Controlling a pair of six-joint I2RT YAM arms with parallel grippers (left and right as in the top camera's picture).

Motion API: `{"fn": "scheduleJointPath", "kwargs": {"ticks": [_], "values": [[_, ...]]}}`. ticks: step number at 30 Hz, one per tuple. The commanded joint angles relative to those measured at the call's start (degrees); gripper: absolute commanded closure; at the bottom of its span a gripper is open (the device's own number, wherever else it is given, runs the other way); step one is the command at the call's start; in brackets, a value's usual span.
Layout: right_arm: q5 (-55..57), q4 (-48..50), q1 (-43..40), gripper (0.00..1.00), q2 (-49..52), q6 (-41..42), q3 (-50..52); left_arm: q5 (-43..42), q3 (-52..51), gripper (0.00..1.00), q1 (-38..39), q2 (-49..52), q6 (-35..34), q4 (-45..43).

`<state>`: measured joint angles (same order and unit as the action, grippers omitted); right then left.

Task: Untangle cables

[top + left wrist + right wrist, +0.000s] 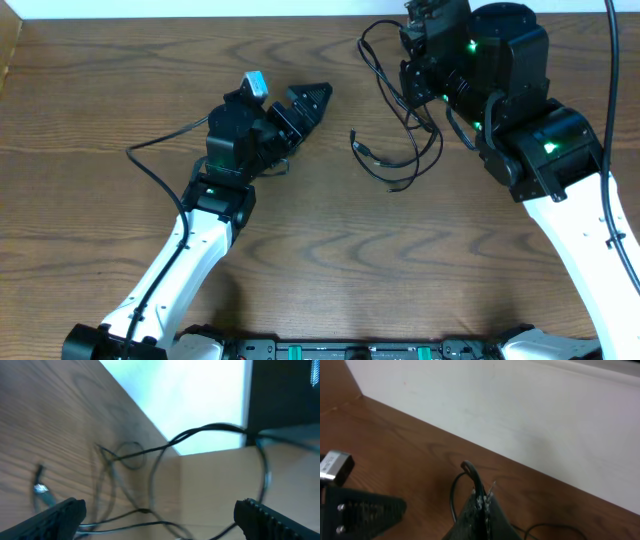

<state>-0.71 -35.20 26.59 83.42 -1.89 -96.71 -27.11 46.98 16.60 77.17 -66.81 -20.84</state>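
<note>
**Toward the far right of the table: cables pinched by the right gripper, left gripper gaping and empty**

Up near the far edge of the table [100, 60], I see the right gripper [481, 502] clamped tight. A black loop of the cables [400, 130] pokes out from between its closed fingertips. From the overhead camera the thin black cords fall from under the right wrist and spread into a loose tangle on the wood. That tangle lies just to the left of the right arm, with one small plug [360, 148] at its left end, on the side facing the left arm.

My left gripper [162, 515] stands spread wide with nothing between its fingers [60, 515]. It points at the tangle from the left and sits near it but apart, with bare wood between them. Through the left wrist camera, the cords arc and cross ahead of the open fingers, beyond their tips. I cannot tell how many separate cords make up the knot.
</note>
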Motion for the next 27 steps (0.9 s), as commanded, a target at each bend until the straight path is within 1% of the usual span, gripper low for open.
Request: {"fn": "scheduleJointPath", "kwargs": {"ticks": [1,4,6,11,14,19,23,24,25,26,27], "values": [[-4.26,0.48,-0.52,0.99,0.22,1.09,-1.01,-1.90,0.17,0.01,1.33,0.33,-8.74,-3.34],[-4.44,0.44,-0.52,0.99,0.22,1.95,-1.01,-2.25,0.20,0.00,3.39,0.33,-8.98,-9.05],[-4.68,0.44,-0.52,0.99,0.24,2.10,-1.01,-1.73,0.44,0.01,4.87,0.33,-8.96,-11.28],[-10.67,0.39,-0.50,0.99,0.24,2.10,-1.01,2.54,0.63,0.01,7.41,1.11,-8.98,-10.82],[-13.73,0.22,-0.50,0.99,0.24,2.10,-1.01,2.67,0.76,0.01,7.61,2.69,-11.74,-11.43],[-18.38,-0.07,-0.48,0.99,0.24,2.08,-1.01,2.82,1.05,0.00,7.65,5.92,-12.72,-16.15],[-19.21,-1.81,-0.35,0.99,0.24,2.10,-1.01,4.66,1.18,0.00,7.65,7.69,-14.58,-18.99],[-19.21,-2.29,-0.35,0.99,0.24,2.10,-1.01,4.94,1.18,0.06,7.65,8.00,-14.53,-19.87],[-19.21,-2.73,-0.35,0.99,0.24,2.08,-1.01,5.38,1.18,0.14,7.65,8.24,-14.51,-20.44],[-19.21,-3.10,-0.31,0.99,0.24,2.08,-1.01,5.95,1.18,0.27,7.65,8.39,-14.51,-20.50],[-19.21,-3.41,-0.28,0.99,0.24,2.08,-1.01,6.71,1.16,0.49,7.65,8.46,-14.49,-20.41]]}}
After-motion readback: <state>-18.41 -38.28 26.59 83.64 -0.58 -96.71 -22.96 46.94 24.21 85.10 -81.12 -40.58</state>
